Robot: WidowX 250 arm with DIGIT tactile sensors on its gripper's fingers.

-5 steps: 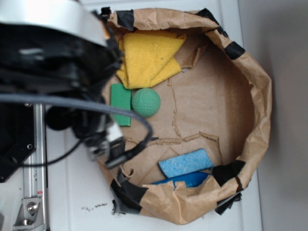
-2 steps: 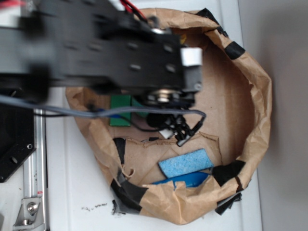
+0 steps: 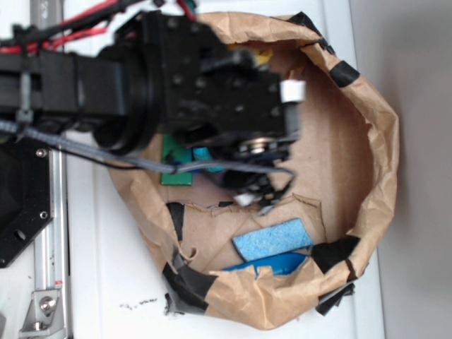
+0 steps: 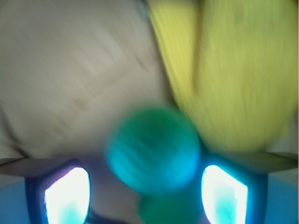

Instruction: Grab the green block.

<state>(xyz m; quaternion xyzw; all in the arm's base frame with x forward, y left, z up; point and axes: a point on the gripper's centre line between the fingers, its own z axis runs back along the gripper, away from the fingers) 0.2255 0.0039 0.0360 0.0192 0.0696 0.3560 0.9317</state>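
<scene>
In the exterior view my arm (image 3: pixel 212 92) hangs over the brown paper bag. Only the lower part of the flat green block (image 3: pixel 176 164) shows under the arm, at the bag's left side. In the blurred wrist view my gripper (image 4: pixel 145 196) is open and empty. Its two bright fingers (image 4: pixel 67 196) stand on either side of the round green ball (image 4: pixel 153 149). A small piece of the green block (image 4: pixel 166 210) shows just below the ball, between the fingers. Whether the fingers touch anything cannot be told.
The crumpled paper bag wall (image 3: pixel 378 141) rings the work area, patched with black tape. A blue sponge (image 3: pixel 272 239) lies at the bag's front, with a blue object (image 3: pixel 272 263) beneath it. A yellow cloth (image 4: pixel 233 70) lies beyond the ball, mostly hidden in the exterior view.
My arm has swung from the bag's left edge to over its middle, now covering the ball, the cloth and the top of the green block. The objects have not moved.
</scene>
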